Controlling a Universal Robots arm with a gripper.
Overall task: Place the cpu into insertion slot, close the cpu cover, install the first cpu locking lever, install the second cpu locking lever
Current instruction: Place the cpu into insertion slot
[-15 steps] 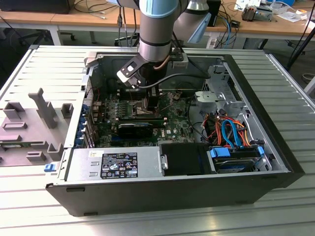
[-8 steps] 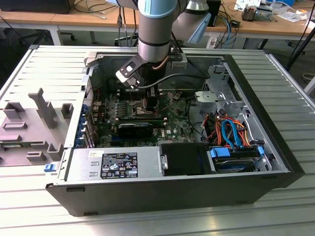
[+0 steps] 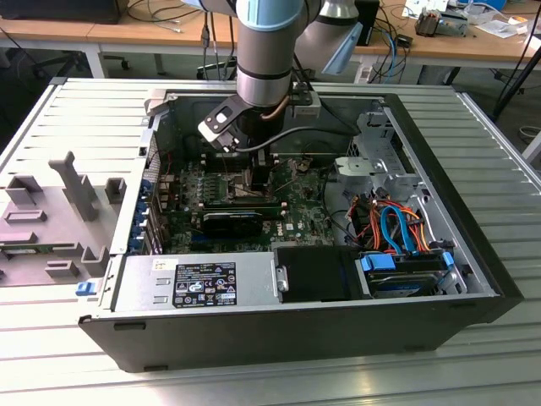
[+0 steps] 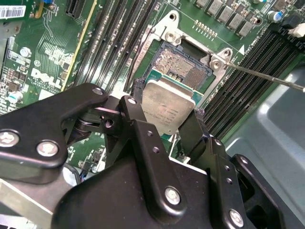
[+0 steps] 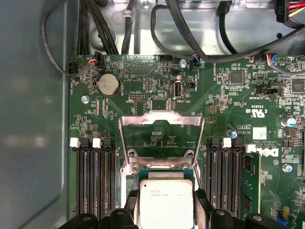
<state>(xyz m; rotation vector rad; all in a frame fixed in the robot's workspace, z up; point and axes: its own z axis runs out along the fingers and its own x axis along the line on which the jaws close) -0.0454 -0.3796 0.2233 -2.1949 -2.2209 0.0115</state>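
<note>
My gripper (image 4: 167,120) is shut on the cpu (image 4: 167,110), a flat square chip with a silver-grey top, one black finger (image 4: 135,106) on each side. The chip hangs just over the near part of the insertion slot (image 4: 183,69), a dark square socket with a silvery rim; I cannot tell if they touch. In the first wrist view the cpu (image 5: 165,200) sits between the fingers (image 5: 200,204), and the cpu cover (image 5: 161,125), a thin silvery frame, stands swung open beyond it. A thin metal lever (image 4: 267,78) juts out beside the socket. In the exterior view the gripper (image 3: 254,173) reaches down into the open case.
Long black memory slots (image 5: 93,181) flank the socket on both sides. Black cables (image 5: 157,28) run along the case wall past the green motherboard (image 3: 296,211). A power supply (image 3: 199,283) and drive bay (image 3: 406,271) line the case's near side. Grey fixtures (image 3: 72,190) stand at the exterior view's left.
</note>
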